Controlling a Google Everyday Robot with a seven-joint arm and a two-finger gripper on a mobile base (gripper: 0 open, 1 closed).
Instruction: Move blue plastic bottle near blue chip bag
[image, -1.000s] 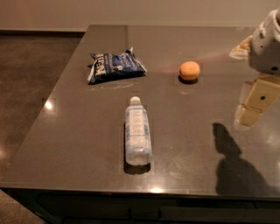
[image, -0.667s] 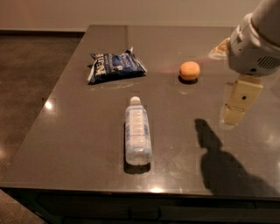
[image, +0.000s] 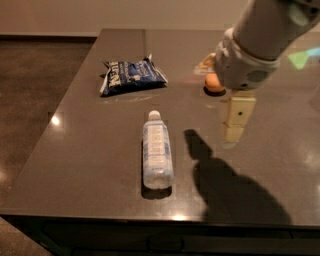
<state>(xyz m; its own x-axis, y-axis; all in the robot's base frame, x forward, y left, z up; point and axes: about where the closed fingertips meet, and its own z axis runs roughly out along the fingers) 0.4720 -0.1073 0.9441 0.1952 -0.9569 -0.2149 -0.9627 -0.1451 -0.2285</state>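
The blue plastic bottle (image: 157, 150) lies on its side in the middle of the dark table (image: 90, 150), its white cap pointing toward the far edge. The blue chip bag (image: 131, 75) lies flat beyond it, slightly to the left, with a gap of bare table between them. My gripper (image: 235, 122) hangs above the table to the right of the bottle, about level with its cap and clear of it. It holds nothing that I can see. Its shadow falls on the table to the right of the bottle.
A small orange fruit (image: 214, 84) sits at the far right of the bag, partly hidden behind my arm (image: 260, 40). The table's left edge drops to a brown floor (image: 30, 100).
My arm and gripper have moved left, toward the bottle, and now cover part of the orange fruit. The bottle and the bag have not moved.
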